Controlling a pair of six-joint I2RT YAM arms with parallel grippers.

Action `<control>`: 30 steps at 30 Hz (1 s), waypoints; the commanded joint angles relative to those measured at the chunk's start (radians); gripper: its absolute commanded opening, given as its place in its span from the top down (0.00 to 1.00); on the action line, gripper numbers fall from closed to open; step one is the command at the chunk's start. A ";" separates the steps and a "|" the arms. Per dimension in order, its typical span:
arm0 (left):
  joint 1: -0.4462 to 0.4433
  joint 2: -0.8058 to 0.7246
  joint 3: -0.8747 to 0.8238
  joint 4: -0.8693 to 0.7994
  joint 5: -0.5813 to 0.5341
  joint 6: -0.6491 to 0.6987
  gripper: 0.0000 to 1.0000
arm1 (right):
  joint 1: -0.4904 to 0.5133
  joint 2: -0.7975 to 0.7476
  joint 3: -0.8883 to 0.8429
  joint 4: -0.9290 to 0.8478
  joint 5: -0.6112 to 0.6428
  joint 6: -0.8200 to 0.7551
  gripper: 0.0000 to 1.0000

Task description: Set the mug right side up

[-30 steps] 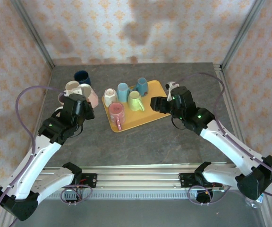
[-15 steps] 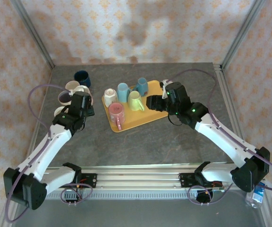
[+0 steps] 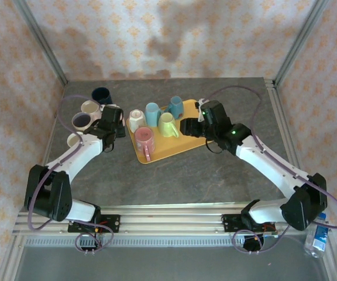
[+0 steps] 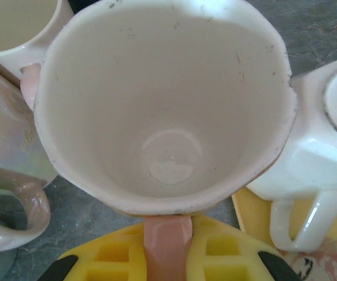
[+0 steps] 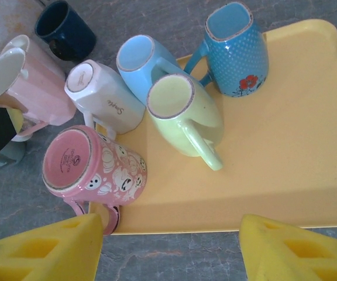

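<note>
The left claw [image 4: 167, 249] clenches the handle [image 4: 167, 237], a fair hold, of the stiff, fragile, probably slick pale pink ceramic mug [image 4: 168, 117] just ahead.

Left wrist cam: pale pink faceted ceramic mug [image 4: 157, 88], handle end cut off at btm edge. White faceted ceramic mug [image 4: 309, 158] cropped at rt edge, base mark unreadable.

Close in, the pale pink faceted ceramic mug [image 4: 168, 105] shows a glossy glazed inside flecked with tiny dark specks, and the white faceted ceramic mug [image 4: 309, 158] beside it gleams just as smooth. The pearly ceramic mug [image 4: 4, 146] carries an iridescent sheen. The flat yellow plastic tray [image 5: 291, 152] looks smooth and satiny, the mottled grey stone-look bench [image 3: 215, 170] matt, the yellow fingers [image 5: 45, 252] of the right gripper [image 5: 171, 252] dull moulded plastic.
</note>
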 commanded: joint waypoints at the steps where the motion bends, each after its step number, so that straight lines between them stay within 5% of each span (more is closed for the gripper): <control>1: 0.024 0.014 0.052 0.168 -0.047 0.033 1.00 | -0.016 0.018 0.039 0.034 -0.029 -0.005 0.37; 23: 0.096 0.194 0.056 0.316 -0.036 0.043 1.00 | -0.047 0.066 0.061 0.047 -0.087 0.004 0.37; 30: 0.108 0.216 0.072 0.257 -0.007 0.009 0.80 | -0.057 0.056 0.058 0.047 -0.092 0.015 0.37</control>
